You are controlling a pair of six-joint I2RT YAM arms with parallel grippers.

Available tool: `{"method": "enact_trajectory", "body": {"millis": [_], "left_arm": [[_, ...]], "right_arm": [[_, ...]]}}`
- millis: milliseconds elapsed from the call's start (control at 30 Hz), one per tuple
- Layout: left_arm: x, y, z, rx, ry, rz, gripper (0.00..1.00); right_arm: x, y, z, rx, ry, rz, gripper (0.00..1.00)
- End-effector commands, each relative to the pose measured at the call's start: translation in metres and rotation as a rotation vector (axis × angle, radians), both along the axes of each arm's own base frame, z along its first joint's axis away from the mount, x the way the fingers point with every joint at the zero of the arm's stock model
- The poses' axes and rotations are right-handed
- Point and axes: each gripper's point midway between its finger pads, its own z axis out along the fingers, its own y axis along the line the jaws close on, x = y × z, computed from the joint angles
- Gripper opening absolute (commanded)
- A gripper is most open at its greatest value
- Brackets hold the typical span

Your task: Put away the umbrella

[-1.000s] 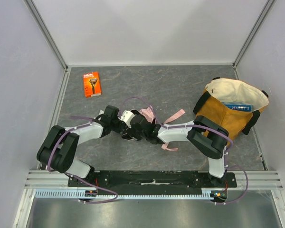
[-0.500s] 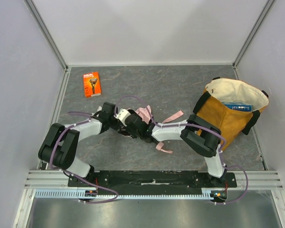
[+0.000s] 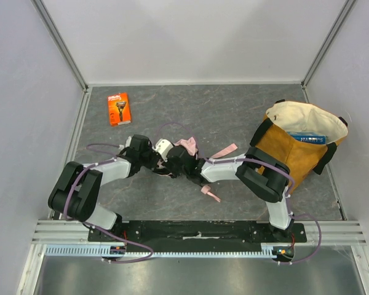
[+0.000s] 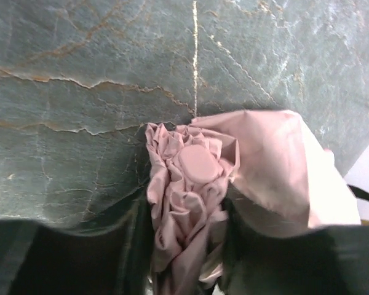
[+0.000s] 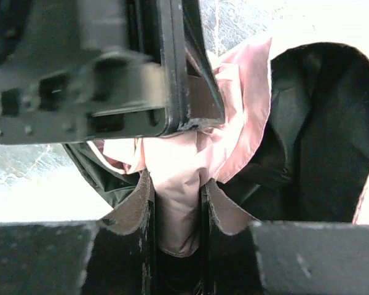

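The pale pink umbrella (image 3: 186,147) lies folded on the grey table at the middle, mostly hidden by both arms. My left gripper (image 3: 162,161) is partly open around its bunched fabric end; the left wrist view shows the crumpled pink folds (image 4: 187,190) between the jaws. My right gripper (image 3: 175,163) meets it from the right and is shut on pink fabric (image 5: 175,184), with the left gripper's black body just beyond. A pink strap (image 3: 226,150) trails to the right and the small pink handle loop (image 3: 210,193) lies under the right forearm.
A mustard-yellow tote bag (image 3: 298,144) stands open at the right with a blue box (image 3: 307,138) inside. An orange razor package (image 3: 119,109) lies at the back left. Walls enclose the table on three sides.
Both grippers and the umbrella have barely moved. The handle loop has slid slightly left.
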Motion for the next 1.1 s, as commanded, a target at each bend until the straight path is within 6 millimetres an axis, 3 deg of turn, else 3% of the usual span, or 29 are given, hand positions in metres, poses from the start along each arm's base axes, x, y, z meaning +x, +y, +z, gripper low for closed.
{"method": "enact_trajectory", "body": {"millis": [0,100,133,367,533,767,1000,1067], "left_arm": [[-0.044,0.006,-0.027,0.078,0.002,-0.160,0.58],[-0.032,0.012,-0.006,0.094,-0.162,-0.165,0.85],[-0.028,0.015,0.000,0.116,-0.209,-0.162,0.87],[-0.031,0.025,0.031,0.113,-0.440,-0.178,0.90],[-0.033,0.025,0.034,0.125,-0.479,-0.207,0.91],[-0.028,-0.003,0.051,-0.027,-0.581,-0.270,0.92],[-0.034,-0.004,0.036,-0.084,-0.510,-0.187,0.93],[-0.035,-0.013,0.031,-0.082,-0.477,-0.207,0.93]], "right_arm": [[-0.108,-0.083,-0.132,-0.190,0.587,0.036,0.00],[-0.107,-0.085,-0.133,-0.138,0.625,0.027,0.00],[-0.106,-0.087,-0.133,-0.126,0.638,0.025,0.00],[-0.105,-0.085,-0.117,0.035,0.782,0.023,0.00],[-0.114,-0.082,-0.106,0.152,0.957,0.027,0.00],[-0.107,-0.078,-0.088,0.271,1.095,0.006,0.00],[-0.088,-0.067,-0.075,0.354,1.163,0.003,0.00],[-0.085,-0.065,-0.073,0.371,1.185,0.007,0.00]]}}
